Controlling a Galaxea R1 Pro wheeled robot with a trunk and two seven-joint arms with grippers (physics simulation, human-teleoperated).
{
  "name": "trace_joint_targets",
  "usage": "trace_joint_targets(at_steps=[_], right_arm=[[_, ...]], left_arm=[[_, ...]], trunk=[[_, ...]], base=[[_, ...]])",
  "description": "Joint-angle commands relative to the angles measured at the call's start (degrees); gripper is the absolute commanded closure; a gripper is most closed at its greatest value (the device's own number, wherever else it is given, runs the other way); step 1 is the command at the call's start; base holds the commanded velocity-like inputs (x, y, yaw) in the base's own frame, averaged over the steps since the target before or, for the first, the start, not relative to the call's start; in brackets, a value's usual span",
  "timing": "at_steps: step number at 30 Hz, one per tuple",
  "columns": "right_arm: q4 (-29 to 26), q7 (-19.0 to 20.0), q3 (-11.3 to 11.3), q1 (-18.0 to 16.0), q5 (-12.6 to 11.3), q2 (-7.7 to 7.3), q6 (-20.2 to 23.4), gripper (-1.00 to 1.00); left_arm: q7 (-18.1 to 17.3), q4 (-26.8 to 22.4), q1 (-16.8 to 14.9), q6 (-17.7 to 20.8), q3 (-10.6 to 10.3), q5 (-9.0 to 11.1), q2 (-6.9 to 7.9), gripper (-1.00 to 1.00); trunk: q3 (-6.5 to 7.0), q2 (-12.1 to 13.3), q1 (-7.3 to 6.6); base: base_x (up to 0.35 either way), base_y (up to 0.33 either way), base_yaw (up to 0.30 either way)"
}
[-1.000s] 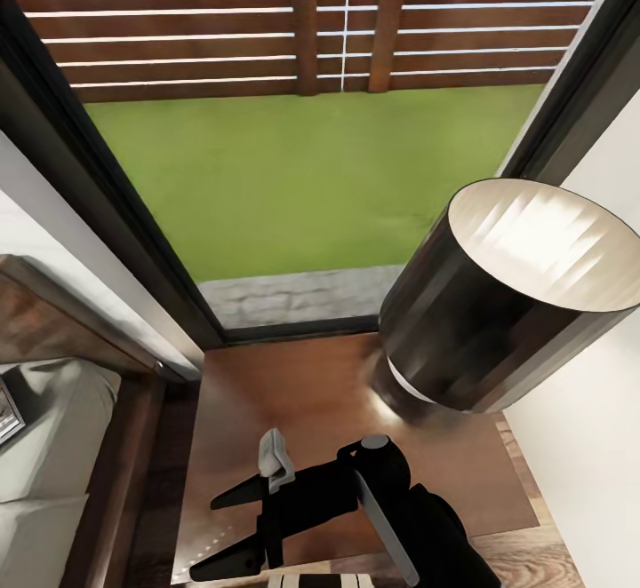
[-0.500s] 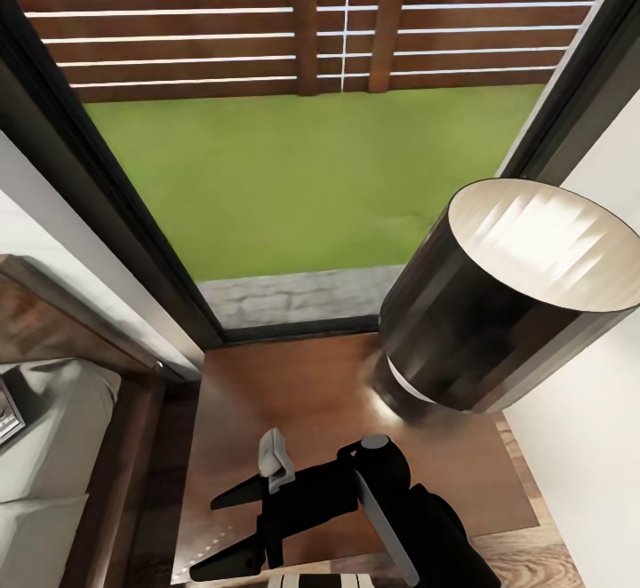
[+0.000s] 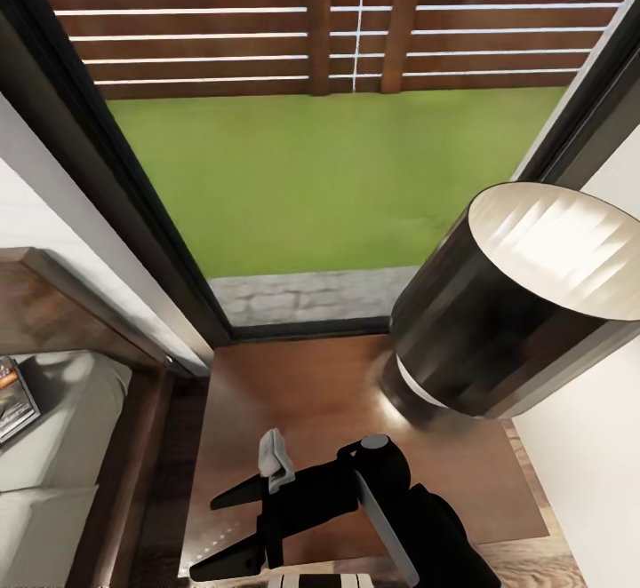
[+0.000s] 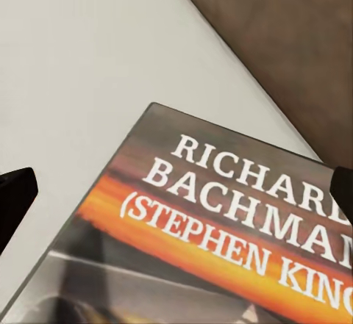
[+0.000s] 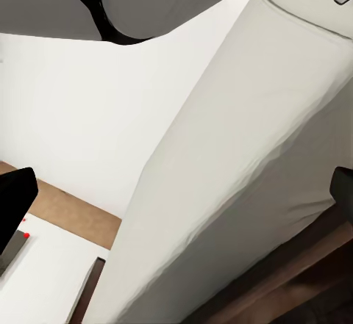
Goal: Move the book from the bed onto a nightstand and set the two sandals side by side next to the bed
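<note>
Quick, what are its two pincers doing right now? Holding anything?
Left pincer: open, holding nothing, pointed at the book.
Right pincer: open, holding nothing.

Bright, even daylight comes through the window [image 3: 311, 179], and the grass outside looks soft and slightly smeared. The lamp shade [image 3: 524, 304] stretches toward the edge. The nightstand [image 3: 329, 393] top carries a pale glare beyond the right pincer [image 3: 233, 526]. The book [image 4: 220, 236] lettering blurs close up.

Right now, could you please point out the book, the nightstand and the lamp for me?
book [image 4: 220, 236]: left wrist view, on its lettered cover.
nightstand [image 3: 302, 393]: head view, on its bare glossy top.
lamp [image 3: 498, 321]: head view, on the black shade's side.
</note>
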Motion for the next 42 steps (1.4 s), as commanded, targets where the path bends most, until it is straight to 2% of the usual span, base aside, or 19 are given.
trace_joint_targets(at_steps=[1,42], right_arm=[[0.0,0.0,0.0,0.0,-0.3,0.00,0.4,-1.00],[0.0,0.0,0.0,0.0,-0.3,0.00,0.4,-1.00]], left_arm=[[0.1,0.0,0.0,-0.3,-0.1,0.6,0.01,-1.00],[0.1,0.1,0.0,-0.3,-0.1,0.7,0.03,-1.00]], trunk=[[-0.03,0.0,-0.01],[-0.14,0.0,-0.01]], base=[[0.000,0.000,0.024],[0.000,0.000,0.033]])
